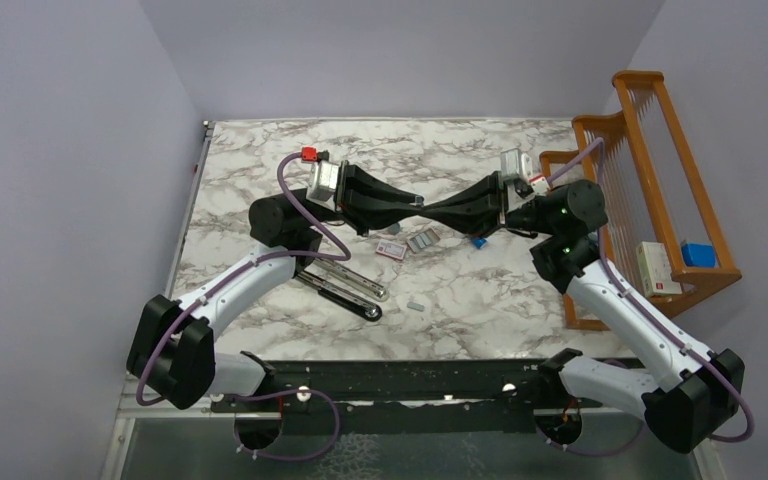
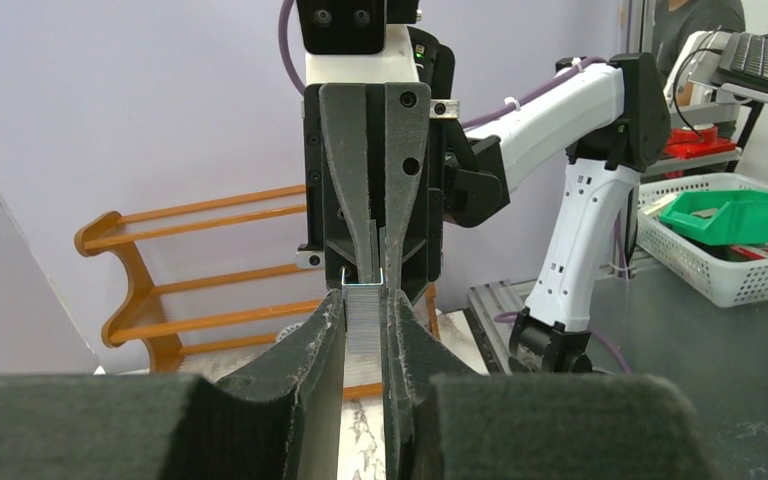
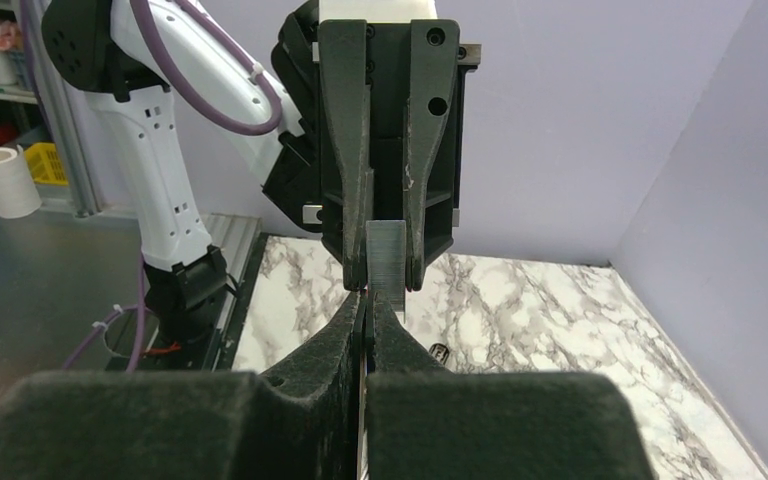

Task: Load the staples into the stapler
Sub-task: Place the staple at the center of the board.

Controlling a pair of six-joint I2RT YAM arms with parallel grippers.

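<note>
I have one strip of staples [image 3: 385,250] up in the air above the middle of the table [image 1: 500,300], caught between both hands where their tips meet. My right hand [image 3: 368,310] is pinched together on one end of the strip. My left hand [image 2: 363,305] has its fingers pressed against the strip's two sides from the opposite direction, clamped on it as far as I can tell. It looks to me like a hand-over or a regrip, done to get the strip lined up.

The stapler [image 1: 345,288] lies on the table near my left arm, swung open. I cannot see any staples in its channel from here. More loose strips [image 1: 422,240] sit on the table below the hands, beside the small white-and-red box [image 1: 392,250].

So I judge the early part done: the stapler is open and a strip has been picked up. The main part is left:
- one hand has to let go
- the strip has to travel down to the stapler and seat in the channel
- the stapler then has to be shut
</note>
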